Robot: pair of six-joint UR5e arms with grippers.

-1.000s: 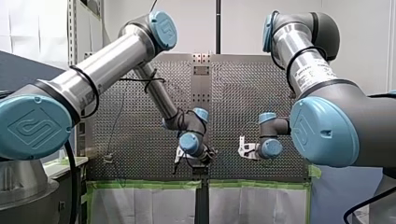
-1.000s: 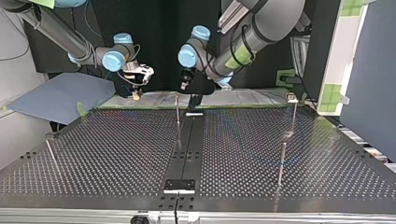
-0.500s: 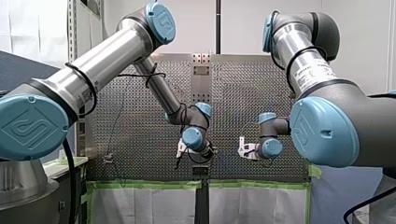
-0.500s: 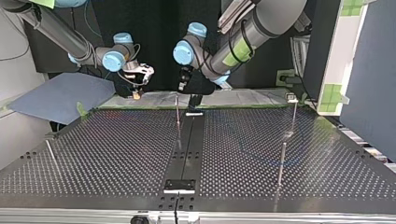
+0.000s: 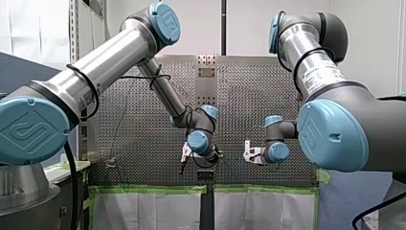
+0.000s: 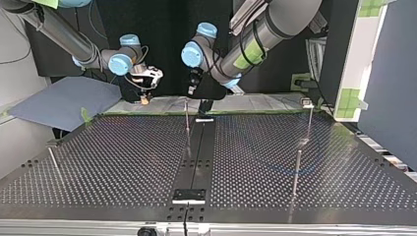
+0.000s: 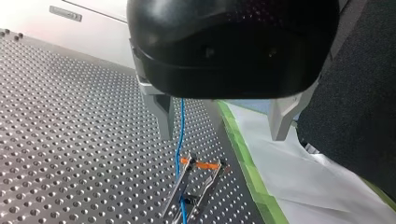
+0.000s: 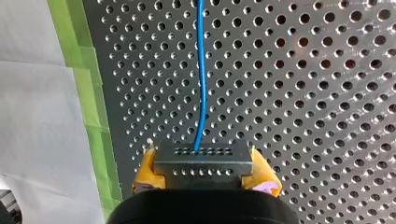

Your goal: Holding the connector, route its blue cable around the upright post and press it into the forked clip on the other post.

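My right gripper (image 8: 205, 179) is shut with its yellow pads on the grey connector (image 8: 201, 158). The blue cable (image 8: 201, 70) runs from the connector straight out over the perforated table. In the top view my right gripper (image 6: 145, 84) hangs at the far edge, left of a thin post (image 6: 187, 115). My left gripper (image 7: 223, 126) is open, its metal fingers (image 7: 164, 116) wide apart above the forked clip (image 7: 198, 184), which has an orange band. The blue cable (image 7: 180, 135) passes under the gripper along one prong; whether it is seated I cannot tell.
More thin posts (image 6: 310, 120) (image 6: 296, 172) (image 6: 52, 162) stand on the perforated table (image 6: 123, 162). A dark centre strip (image 6: 196, 157) runs across it. Green tape and white sheeting (image 7: 299, 186) border the table's edge beside the clip.
My left arm's wrist has shifted a little to the top view's left and slightly up, nearer the post. My right arm and the connector have stayed put.
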